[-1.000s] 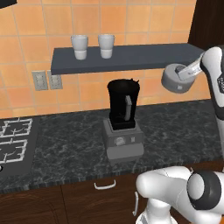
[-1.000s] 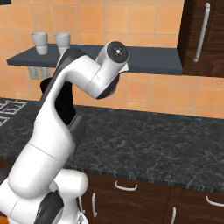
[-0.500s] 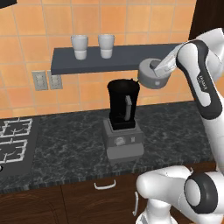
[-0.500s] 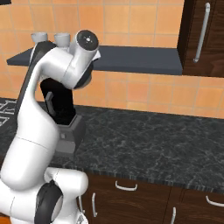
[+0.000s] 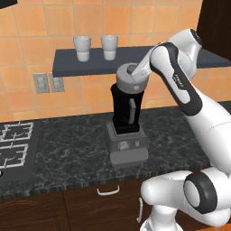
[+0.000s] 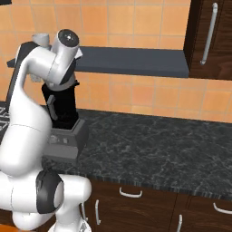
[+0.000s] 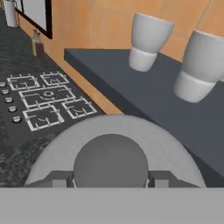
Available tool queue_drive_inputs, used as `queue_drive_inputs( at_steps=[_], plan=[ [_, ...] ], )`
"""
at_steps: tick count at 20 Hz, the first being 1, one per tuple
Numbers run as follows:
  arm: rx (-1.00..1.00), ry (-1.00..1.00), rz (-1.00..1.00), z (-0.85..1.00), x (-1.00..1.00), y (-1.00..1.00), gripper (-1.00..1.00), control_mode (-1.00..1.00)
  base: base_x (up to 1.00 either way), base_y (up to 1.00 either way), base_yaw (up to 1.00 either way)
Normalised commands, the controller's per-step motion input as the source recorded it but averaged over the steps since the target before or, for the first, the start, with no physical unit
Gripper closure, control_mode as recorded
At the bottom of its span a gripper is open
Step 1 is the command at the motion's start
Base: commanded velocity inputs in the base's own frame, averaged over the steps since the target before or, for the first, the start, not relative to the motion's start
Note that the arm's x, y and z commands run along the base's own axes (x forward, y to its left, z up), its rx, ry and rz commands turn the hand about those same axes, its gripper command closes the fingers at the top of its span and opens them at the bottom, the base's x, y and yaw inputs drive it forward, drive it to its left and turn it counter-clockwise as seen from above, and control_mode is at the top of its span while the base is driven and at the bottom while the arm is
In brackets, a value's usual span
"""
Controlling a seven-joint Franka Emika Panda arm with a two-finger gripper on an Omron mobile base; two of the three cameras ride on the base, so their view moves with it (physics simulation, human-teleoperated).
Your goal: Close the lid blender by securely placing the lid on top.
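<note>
Swinging in from the right, the end effector [image 5: 135, 74] clamps the lid [image 5: 130, 81] over the blender [image 5: 127, 122] (slightly tilted); next: level, press down.

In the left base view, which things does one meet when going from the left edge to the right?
Stove burners → wall outlets → first white cup → second white cup → blender with the lid above it → white arm.
</note>
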Motion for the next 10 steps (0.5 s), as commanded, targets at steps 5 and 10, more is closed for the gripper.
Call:
queue_drive_inputs(
  at_steps=[5,10],
  plan=[
    [0.00,0.00,0.00,0.07,0.39,0.26,1.00,-1.00,0.00,0.00,0.00],
    [0.00,0.00,0.00,0.08,0.43,0.11,1.00,-1.00,0.00,0.00,0.00]
  ],
)
